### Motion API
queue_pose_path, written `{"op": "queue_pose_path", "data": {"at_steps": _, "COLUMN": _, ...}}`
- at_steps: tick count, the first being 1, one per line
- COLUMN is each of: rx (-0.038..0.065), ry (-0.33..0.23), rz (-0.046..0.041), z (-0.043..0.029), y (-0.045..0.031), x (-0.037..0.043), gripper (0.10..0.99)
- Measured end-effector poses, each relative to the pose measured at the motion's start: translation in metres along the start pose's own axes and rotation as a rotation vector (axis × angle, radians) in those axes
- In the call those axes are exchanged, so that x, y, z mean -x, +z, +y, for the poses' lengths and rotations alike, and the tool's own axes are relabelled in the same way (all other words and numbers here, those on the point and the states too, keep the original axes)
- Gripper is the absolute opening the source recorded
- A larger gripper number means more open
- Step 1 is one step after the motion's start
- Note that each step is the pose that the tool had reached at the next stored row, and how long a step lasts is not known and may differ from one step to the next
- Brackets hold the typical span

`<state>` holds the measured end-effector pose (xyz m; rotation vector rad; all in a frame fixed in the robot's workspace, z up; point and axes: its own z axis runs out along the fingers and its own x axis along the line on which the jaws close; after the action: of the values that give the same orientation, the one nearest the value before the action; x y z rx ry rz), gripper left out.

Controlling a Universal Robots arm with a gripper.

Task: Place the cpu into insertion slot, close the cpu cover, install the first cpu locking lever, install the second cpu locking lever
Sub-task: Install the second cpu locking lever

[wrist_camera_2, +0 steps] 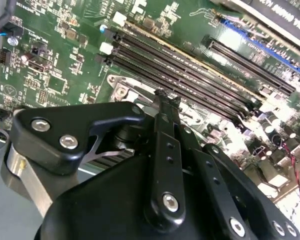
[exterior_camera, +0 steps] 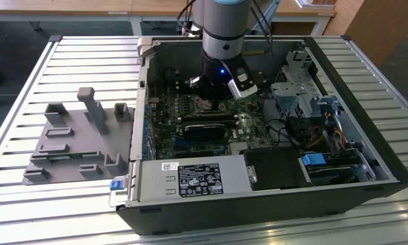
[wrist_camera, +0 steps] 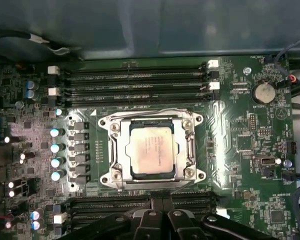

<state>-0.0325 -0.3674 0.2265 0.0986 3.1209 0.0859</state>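
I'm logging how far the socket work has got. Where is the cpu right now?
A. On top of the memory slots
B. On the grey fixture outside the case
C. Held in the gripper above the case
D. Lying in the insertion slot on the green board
D: in the first wrist view the cpu lies flat inside the insertion slot, framed by the silvery cpu cover.

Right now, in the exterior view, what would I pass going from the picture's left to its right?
Grey fixture block on the slatted table → open computer case, the robot arm reaching into it above the green circuit board → drive bay with coloured cables.
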Motion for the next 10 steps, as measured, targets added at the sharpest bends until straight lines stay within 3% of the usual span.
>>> {"op": "queue_pose_path", "data": {"at_steps": 5, "rx": 0.032, "ry": 0.001, "rz": 0.002, "z": -0.0053, "y": -0.0004, "x": -0.0033, "gripper": 0.106}}
{"op": "queue_pose_path", "data": {"at_steps": 10, "rx": 0.036, "ry": 0.001, "rz": 0.0022, "z": -0.008, "y": -0.0006, "x": -0.009, "gripper": 0.106}}
